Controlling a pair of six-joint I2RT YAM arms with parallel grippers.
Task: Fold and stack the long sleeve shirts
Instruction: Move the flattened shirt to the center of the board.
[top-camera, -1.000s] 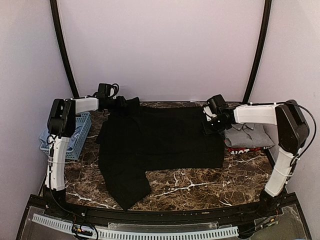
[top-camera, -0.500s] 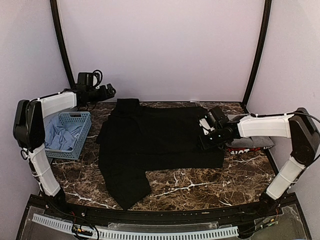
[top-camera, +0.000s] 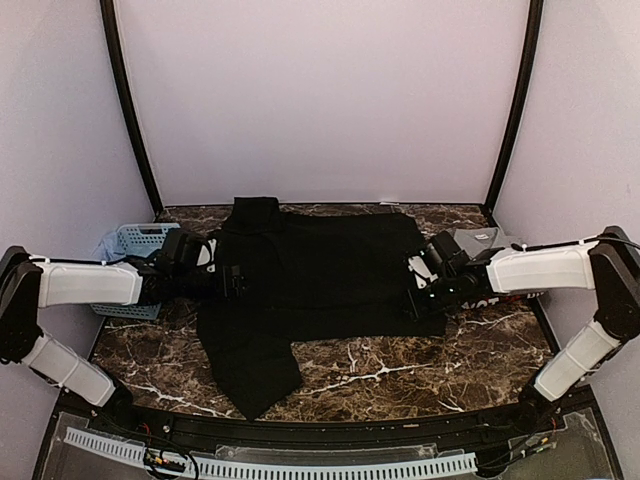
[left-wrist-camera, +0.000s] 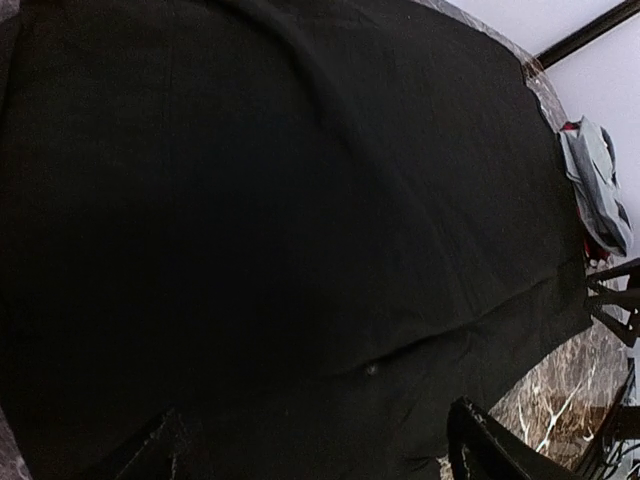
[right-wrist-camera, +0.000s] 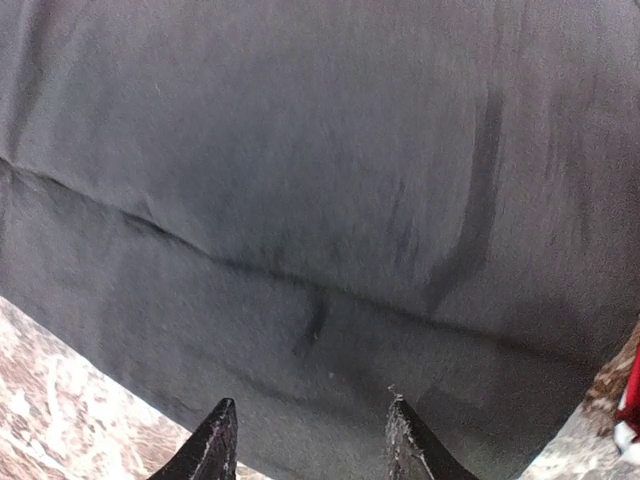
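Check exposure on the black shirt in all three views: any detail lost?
Top external: even light, the shirt is a flat black mass, table veins crisp. Left wrist: underexposed, folds barely readable, dark fingers merge into the cloth. Right wrist: exposure lifted, shirt reads grey, creases clear, slightly soft.

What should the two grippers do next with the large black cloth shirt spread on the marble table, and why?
Probably lower both and close on the side edges of the large black cloth shirt. The left gripper and the right gripper stand open, one at each side of it, and it lies flat on the brown marble table. Neither holds cloth yet, so a fold cannot begin.
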